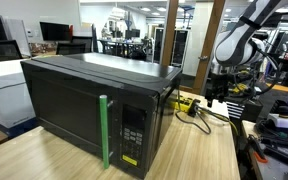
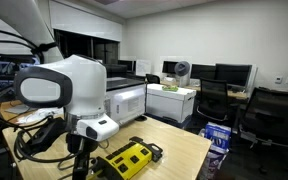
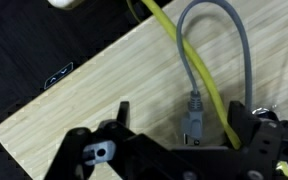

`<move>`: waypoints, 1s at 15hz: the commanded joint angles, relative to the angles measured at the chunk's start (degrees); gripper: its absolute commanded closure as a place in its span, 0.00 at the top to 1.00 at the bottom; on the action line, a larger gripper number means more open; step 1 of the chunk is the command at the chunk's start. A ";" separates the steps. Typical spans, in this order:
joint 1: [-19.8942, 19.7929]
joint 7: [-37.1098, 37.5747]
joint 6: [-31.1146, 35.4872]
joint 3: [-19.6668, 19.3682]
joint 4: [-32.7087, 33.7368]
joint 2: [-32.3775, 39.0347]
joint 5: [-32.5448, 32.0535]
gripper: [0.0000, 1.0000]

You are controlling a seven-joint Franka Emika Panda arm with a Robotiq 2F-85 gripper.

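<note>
Wrist view first: looking straight down past the gripper [image 3: 184, 108] at the bottom edge, jaws spread wide, clamped on nothing. Down between the two black fingers [image 3: 121, 112], on the light wooden table [image 3: 89, 95], spotting a grey plug [image 3: 192, 120] in the lower middle of the frame. Rising from it, a grey cable [image 3: 183, 50], arching across the top right and dropping back down by the right-hand finger. Cutting through that arch on a diagonal from top centre to lower right, a yellow cable [image 3: 199, 70], touching the grey one or just beside it, hard to say which. Hanging over the plug, with no visible contact.

Over to an exterior view: gripper [image 1: 216, 98] right of centre, pointing down off the white arm, just beside a yellow power strip [image 1: 189, 103] lying on the table [image 1: 194, 150]. Filling the left and middle of that frame, a black microwave [image 1: 89, 105], door shut, green handle [image 1: 104, 130] upright on its front, with the strip near its right corner.

Switching angles: gripper [image 2: 79, 168] low at the lower left, largely tucked under the big white arm. Just to its right along the bottom edge, the yellow power strip [image 2: 124, 160] again, flat on the table [image 2: 179, 150].
</note>
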 commanded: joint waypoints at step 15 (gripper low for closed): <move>-3.87 -8.08 -2.58 9.76 13.80 14.28 5.04 1.00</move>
